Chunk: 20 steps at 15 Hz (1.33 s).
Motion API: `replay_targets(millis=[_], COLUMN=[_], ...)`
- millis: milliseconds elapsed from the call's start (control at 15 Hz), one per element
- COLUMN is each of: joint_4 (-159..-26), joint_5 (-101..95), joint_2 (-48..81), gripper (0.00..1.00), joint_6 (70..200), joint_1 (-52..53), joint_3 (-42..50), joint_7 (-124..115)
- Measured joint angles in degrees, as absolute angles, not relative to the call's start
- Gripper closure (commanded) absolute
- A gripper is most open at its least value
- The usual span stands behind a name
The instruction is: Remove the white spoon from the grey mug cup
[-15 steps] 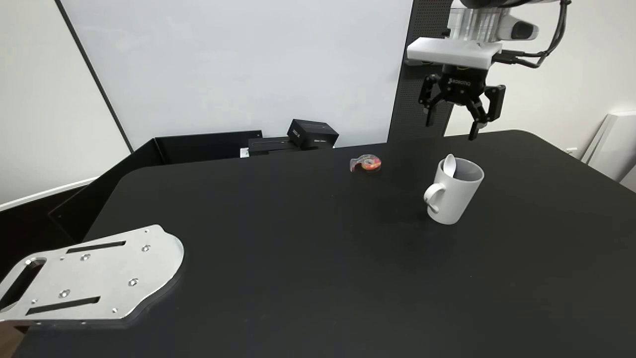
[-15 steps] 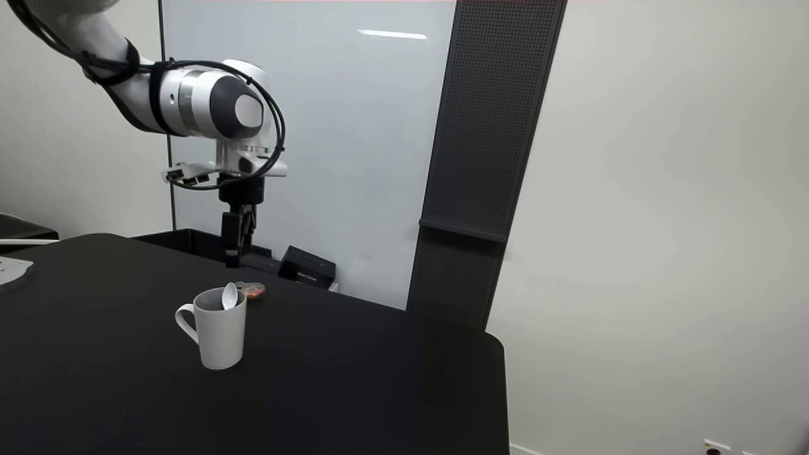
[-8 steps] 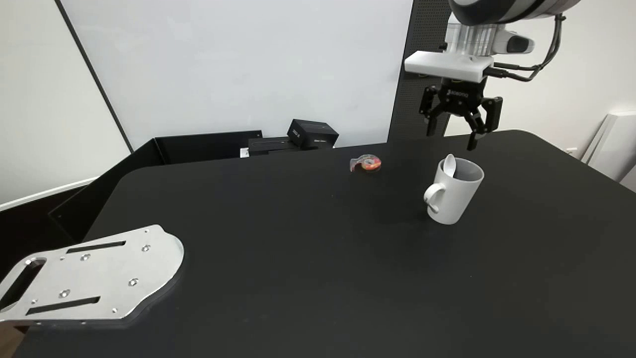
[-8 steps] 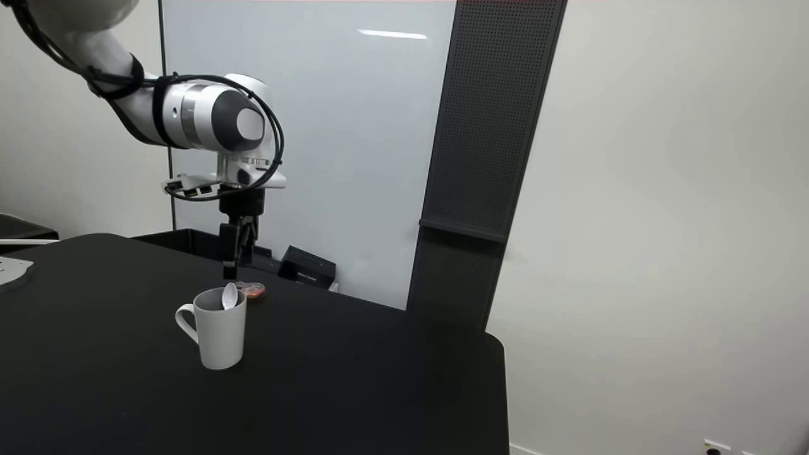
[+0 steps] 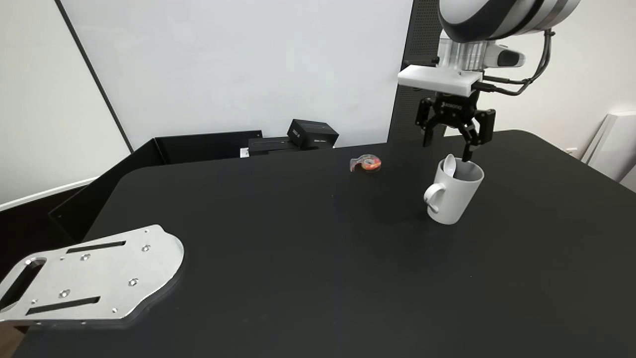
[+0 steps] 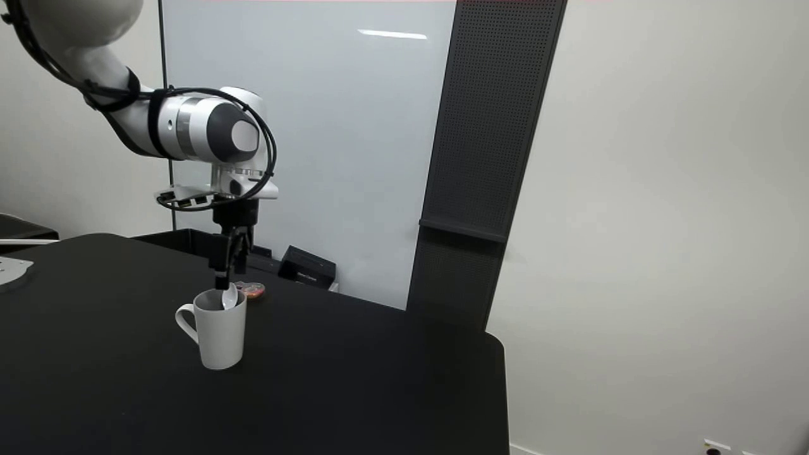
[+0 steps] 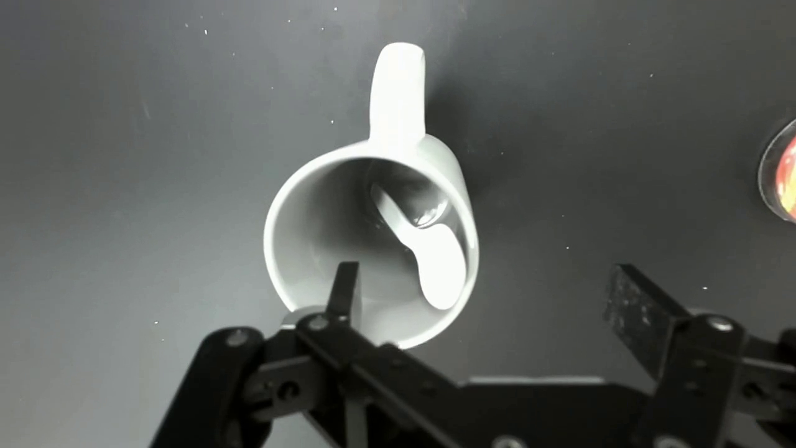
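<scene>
Spoon (image 7: 441,267): leaned bowl-up inside the grey mug (image 7: 384,277), between the fingers (image 7: 638,320) in the wrist view.
Fingers: were spread wide.
Gripper (image 5: 447,148): had dropped closer to the mug.

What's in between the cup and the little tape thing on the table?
Just black tabletop: in an exterior view, no other object sits between the grey mug cup and the tape dispenser. The wrist view shows that too.

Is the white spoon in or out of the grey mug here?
In: the wrist view shows the white spoon leaning inside the grey mug cup, bowl end up; the open gripper isn't holding it.
</scene>
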State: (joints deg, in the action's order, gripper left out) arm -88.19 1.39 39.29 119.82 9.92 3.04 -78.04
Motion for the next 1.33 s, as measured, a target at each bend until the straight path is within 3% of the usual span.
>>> replay_targets(millis=[67, 133, 267, 867, 1000, 1333], joint_4=[-88.19, -88.19, -88.18, -87.90, -87.90, -87.03], joint_5=[1.39, 1.33, 1.30, 1.18, 1.06, 0.96], joint_2=[39.35, 39.41, 39.48, 39.49, 39.51, 39.49], gripper=[0.00, 0.25, 0.32, 0.95, 1.00, 1.00], joint_6=[119.82, 119.82, 119.85, 120.12, 120.04, 119.81], joint_1=[10.02, 10.11, 10.27, 10.42, 10.62, 11.56], joint_3=[3.04, 3.04, 3.04, 3.07, 3.14, 3.46], joint_7=[-78.18, -78.36, -78.63, -78.82, -78.93, -79.25])
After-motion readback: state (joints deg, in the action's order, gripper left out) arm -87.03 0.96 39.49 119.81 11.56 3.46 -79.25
